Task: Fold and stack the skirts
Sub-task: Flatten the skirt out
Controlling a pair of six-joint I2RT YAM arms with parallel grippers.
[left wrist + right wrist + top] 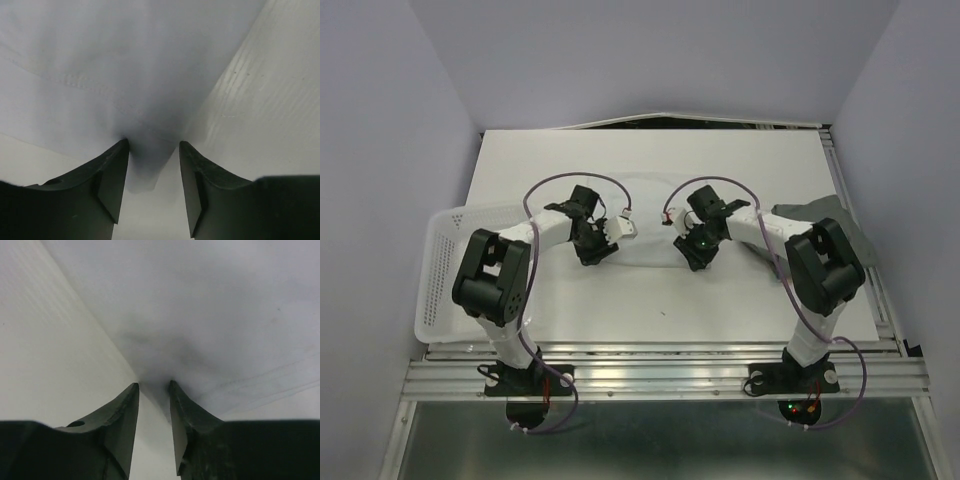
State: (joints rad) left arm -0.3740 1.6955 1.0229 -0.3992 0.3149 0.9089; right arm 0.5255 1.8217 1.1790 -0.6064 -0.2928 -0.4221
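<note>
I have the white skirt (pixel 645 232) spread flat mid-table, and both grippers are down on it, one at each side. On the left wrist camera the skirt (pixel 125 75) runs right up to the left gripper (pixel 152 150). A tuck of its edge sits between the two fingers (pixel 115 170), which stand roughly half apart. I cannot tell whether they are clamping it or just straddling it.

On the right wrist camera the right gripper (pixel 154 387) has its fingers (pixel 127 410) closer together. Puckered cloth (pixel 210 315) meets both tips, but I cannot tell whether it is actually pinched.

From above I count two skirts. The second is a grey skirt (pixel 820 212) lying over the table's (pixel 720 310) right edge. One white slatted basket (pixel 440 270) sits at the left edge.
</note>
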